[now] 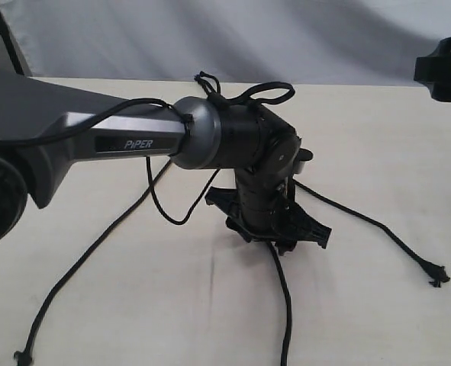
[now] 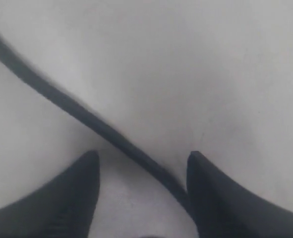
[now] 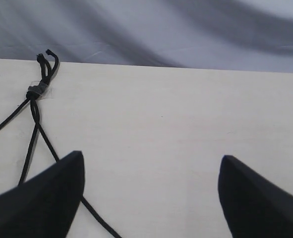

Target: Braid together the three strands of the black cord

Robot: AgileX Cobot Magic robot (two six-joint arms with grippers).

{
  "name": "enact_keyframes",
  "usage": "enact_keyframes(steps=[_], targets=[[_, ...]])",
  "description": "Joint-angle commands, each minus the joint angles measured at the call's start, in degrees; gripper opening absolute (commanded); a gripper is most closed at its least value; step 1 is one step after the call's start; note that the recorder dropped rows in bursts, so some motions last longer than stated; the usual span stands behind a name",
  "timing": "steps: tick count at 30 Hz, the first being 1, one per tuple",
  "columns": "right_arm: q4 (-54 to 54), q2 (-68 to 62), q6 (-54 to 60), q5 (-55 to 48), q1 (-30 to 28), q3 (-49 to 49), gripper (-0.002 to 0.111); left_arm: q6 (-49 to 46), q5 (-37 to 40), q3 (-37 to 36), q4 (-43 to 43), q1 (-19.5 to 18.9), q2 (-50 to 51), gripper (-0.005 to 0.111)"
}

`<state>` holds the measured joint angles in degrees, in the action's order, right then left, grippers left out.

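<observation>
Left tool (image 2: pixel 142 154), jaws apart, straddles one strand (image 2: pixel 87 116) on the counter (image 3: pixel 186 124), ready to pinch it. Right tool (image 3: pixel 151 156) hovers apart (empty). The black cord (image 3: pixel 29 144) lies unbraided, its knot (image 3: pixel 33 94) taped down.

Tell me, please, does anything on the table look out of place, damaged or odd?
Nothing looks damaged. The three strands lie fanned apart on the table, two of them crossed just below the knot, but no braid exists yet. Their knot seems fixed under clear tape. The left pincer stands open, with one strand passing between its fingers.
</observation>
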<state>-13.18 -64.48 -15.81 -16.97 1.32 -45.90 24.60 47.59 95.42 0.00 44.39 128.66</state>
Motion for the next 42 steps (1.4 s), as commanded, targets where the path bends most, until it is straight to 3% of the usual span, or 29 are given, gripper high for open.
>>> enact_keyframes(steps=[1,5,12,15,19,24,31,37,42], targets=[[-0.37,-0.54,0.41,1.56,-0.37,-0.01,0.071,0.72,1.08,0.06,1.45,0.27,1.24,0.029],[-0.37,-0.54,0.41,1.56,-0.37,-0.01,0.071,-3.08,1.23,0.06,1.27,0.27,1.35,0.0],[-0.37,-0.54,0.41,1.56,-0.37,-0.01,0.071,-8.86,10.15,4.09,2.67,0.13,0.72,0.0],[-0.37,-0.54,0.25,1.7,-0.37,-0.01,0.071,-7.74,15.3,5.07,10.66,0.13,-1.23,0.0],[-0.37,-0.54,0.25,1.8,-0.37,-0.01,0.071,0.87,22.38,5.07,26.48,0.13,-4.53,0.0],[-0.37,-0.54,0.25,1.91,-0.37,-0.01,0.071,3.71,22.38,4.96,37.94,-0.11,-8.96,0.0],[-0.37,-0.54,0.25,1.91,-0.37,-0.01,0.071,1.2,22.38,4.82,38.07,-5.97,-10.54,0.0],[-0.37,-0.54,0.25,2.02,-0.37,-0.01,0.071,3.15,22.22,-3.14,38.07,-12.8,-10.68,0.0],[-0.37,-0.54,0.41,2.02,-0.37,-0.01,0.071,5.92,10.85,-11.25,36.27,-16.69,-10.68,0.0]])
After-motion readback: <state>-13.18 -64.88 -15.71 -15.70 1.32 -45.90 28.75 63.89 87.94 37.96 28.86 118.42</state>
